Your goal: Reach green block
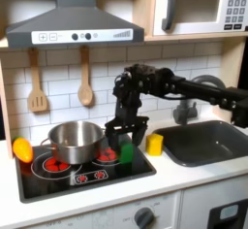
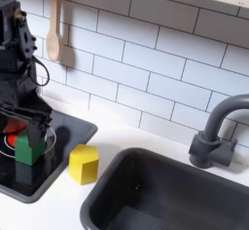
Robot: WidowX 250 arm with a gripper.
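Note:
The green block (image 1: 127, 153) (image 2: 29, 148) rests on the front right burner of the toy stove (image 1: 58, 182) (image 2: 78, 129). My gripper (image 1: 126, 133) (image 2: 26, 127) hangs open just above it, pointing down, its black fingers spread to either side of the block's top. In both exterior views I cannot tell whether the fingers touch the block. Nothing is held between them.
A steel pot (image 1: 76, 141) stands on the stove's back left burner, close to the gripper. A small yellow block (image 1: 155, 144) (image 2: 84, 163) lies on the counter between stove and sink (image 1: 208, 141) (image 2: 165, 190). A yellow-orange toy (image 1: 21, 148) sits at the stove's left edge. A faucet (image 2: 216, 136) stands behind the sink.

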